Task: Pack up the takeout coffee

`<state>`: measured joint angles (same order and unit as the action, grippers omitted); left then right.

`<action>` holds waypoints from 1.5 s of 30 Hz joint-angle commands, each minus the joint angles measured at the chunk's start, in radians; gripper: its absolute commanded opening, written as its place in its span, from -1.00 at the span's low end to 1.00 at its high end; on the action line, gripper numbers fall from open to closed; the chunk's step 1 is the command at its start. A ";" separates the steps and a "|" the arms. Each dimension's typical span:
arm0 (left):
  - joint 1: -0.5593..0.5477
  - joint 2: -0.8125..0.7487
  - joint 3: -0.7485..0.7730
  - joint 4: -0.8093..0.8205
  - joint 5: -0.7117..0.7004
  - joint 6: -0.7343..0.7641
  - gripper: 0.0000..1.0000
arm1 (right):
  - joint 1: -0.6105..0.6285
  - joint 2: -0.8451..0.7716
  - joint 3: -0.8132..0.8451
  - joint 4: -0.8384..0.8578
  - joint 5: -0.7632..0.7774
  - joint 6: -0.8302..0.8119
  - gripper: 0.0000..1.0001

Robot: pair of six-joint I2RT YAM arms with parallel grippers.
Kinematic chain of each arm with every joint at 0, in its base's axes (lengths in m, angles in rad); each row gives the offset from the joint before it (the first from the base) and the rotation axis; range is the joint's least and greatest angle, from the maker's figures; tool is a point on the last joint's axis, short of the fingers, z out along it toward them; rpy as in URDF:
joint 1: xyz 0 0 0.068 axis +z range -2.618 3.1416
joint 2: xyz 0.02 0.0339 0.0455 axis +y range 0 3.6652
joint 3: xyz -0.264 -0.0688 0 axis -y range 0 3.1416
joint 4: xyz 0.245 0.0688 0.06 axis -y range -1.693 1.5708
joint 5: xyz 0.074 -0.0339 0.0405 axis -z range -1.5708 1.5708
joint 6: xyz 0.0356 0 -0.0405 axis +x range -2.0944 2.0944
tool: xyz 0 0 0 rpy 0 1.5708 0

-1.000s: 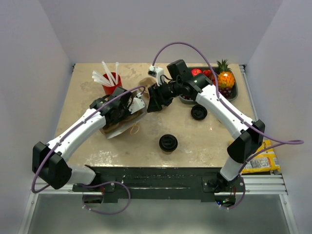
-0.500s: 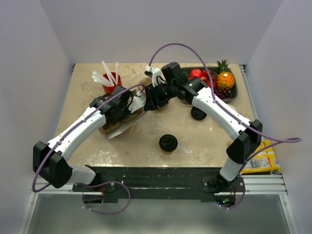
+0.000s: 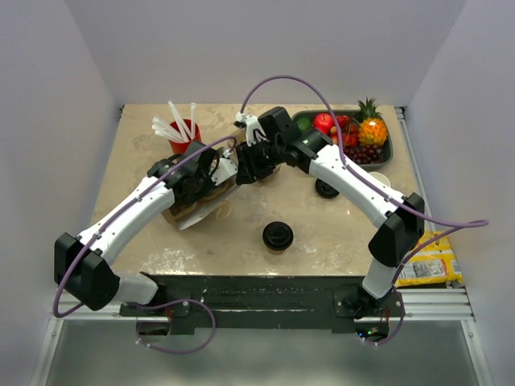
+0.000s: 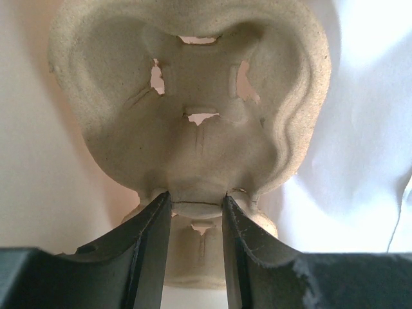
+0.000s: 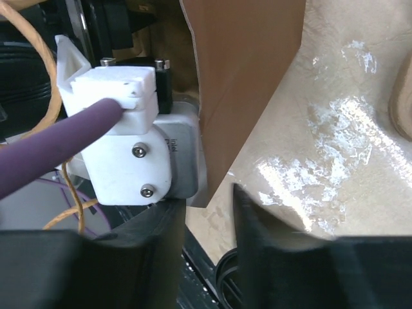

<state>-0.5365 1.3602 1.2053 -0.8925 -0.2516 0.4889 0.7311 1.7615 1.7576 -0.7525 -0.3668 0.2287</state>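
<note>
The takeout coffee, a black-lidded cup, stands alone on the table near the front centre, away from both grippers. A brown paper bag lies at centre-left with my left arm reaching into it. In the left wrist view my left gripper is shut on a ridge of a moulded pulp cup carrier. My right gripper sits at the bag's right edge. In the right wrist view its jaws stand apart, with the lower corner of the bag's brown wall just at the tips.
A red cup of white straws stands at the back left. A dark tray with fruit is at the back right. A loose black lid and a tan cup lie by the right arm. A yellow packet sits off the table's right edge.
My right gripper has moved left to the bag's edge and its jaws have narrowed. The left arm and the carrier have stayed put.
</note>
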 commanded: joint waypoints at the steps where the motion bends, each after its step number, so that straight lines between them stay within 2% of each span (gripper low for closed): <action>1: 0.007 -0.009 0.040 -0.002 0.014 -0.032 -1.00 | 0.008 -0.004 0.026 0.032 0.045 0.018 -0.48; 2: 0.006 -0.009 0.040 -0.003 0.015 -0.033 -1.00 | 0.007 -0.002 0.026 0.028 0.045 0.020 -0.57; 4: 0.007 -0.012 0.043 -0.009 0.018 -0.039 -1.00 | 0.008 0.006 0.034 0.022 0.040 0.021 -0.99; 7: 0.006 -0.022 0.054 -0.032 0.017 -0.044 -1.00 | 0.008 0.015 0.098 -0.039 0.026 0.018 -1.00; 10: 0.004 -0.053 0.057 -0.042 0.017 -0.039 -1.00 | 0.008 0.004 0.180 -0.128 -0.078 0.011 -1.00; 16: -0.031 -0.070 0.060 -0.085 0.015 -0.045 -1.00 | 0.011 0.000 0.309 -0.168 -0.247 0.021 -1.00; 20: -0.109 -0.055 0.063 -0.086 0.005 -0.069 -1.00 | -0.007 0.021 0.235 -0.153 -0.440 0.050 -1.00; 22: -0.123 -0.038 0.065 -0.080 0.009 -0.078 -1.00 | -0.033 0.030 0.195 -0.139 -0.469 0.064 -1.00; 26: -0.125 -0.007 0.059 -0.126 0.029 -0.070 -1.00 | -0.047 0.027 0.146 -0.150 -0.367 0.060 -1.00; 30: -0.123 -0.009 0.011 -0.137 0.041 -0.072 -1.00 | -0.047 0.009 0.141 -0.116 -0.345 0.044 -1.00; 39: -0.125 -0.101 -0.047 -0.074 0.025 -0.082 -1.00 | -0.045 -0.004 0.241 -0.133 -0.130 0.026 -1.00; 43: -0.125 -0.096 -0.075 -0.069 -0.020 -0.064 -1.00 | -0.047 0.000 0.290 -0.130 -0.066 0.023 -1.00; 45: -0.125 -0.087 -0.066 -0.078 -0.020 -0.061 -1.00 | -0.039 -0.008 0.296 -0.131 0.015 0.024 -1.00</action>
<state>-0.6365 1.2739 1.1534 -0.9443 -0.2775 0.3824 0.6956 1.7950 1.9743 -0.9936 -0.5114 0.2607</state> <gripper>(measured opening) 0.395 0.007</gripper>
